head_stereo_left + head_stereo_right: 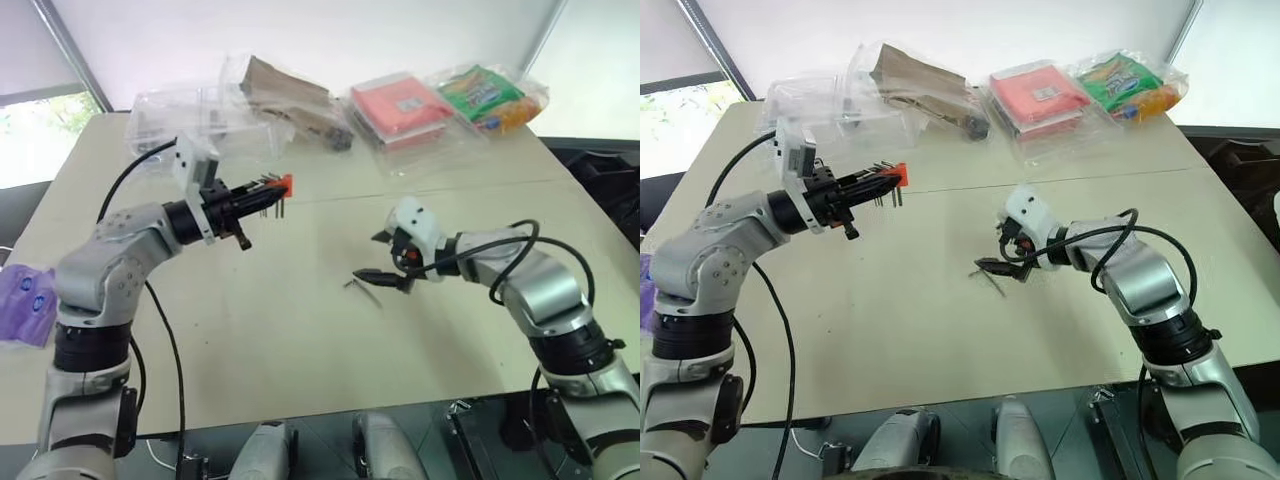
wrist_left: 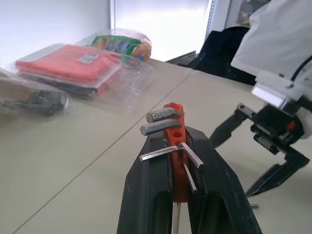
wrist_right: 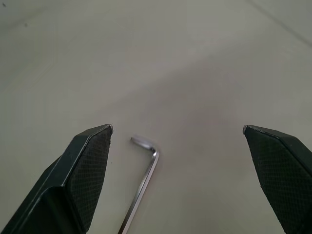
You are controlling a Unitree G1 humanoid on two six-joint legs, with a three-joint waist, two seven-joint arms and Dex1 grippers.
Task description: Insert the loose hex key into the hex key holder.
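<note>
Two grippers are seen over a pale table (image 1: 300, 350). Left of centre in the head view, the left gripper (image 1: 262, 198) is raised above the tabletop and pointed level toward the right of the frame, its black fingers (image 2: 146, 195) pressed together on the hex key holder (image 2: 175, 161). In the left wrist view the red-orange block is seen clamped between both fingers, with several short grey keys sticking out sideways near its top. The loose hex key (image 3: 142, 183) is left flat on the table just below the middle of the head view, and it's being touched by nothing. The right gripper (image 1: 385, 279) is right over it, tips close to the tabletop, fingers spread wide; in the right wrist view the key is caught between the two fingertips (image 3: 90, 161), nearer one of them, with its short bent end farthest from the camera. Along the top of the head view, some clear plastic packs (image 1: 180, 115), a red packet (image 1: 403, 105) and a green snack bag (image 1: 485, 95) are lined up, well apart from both grippers.
</note>
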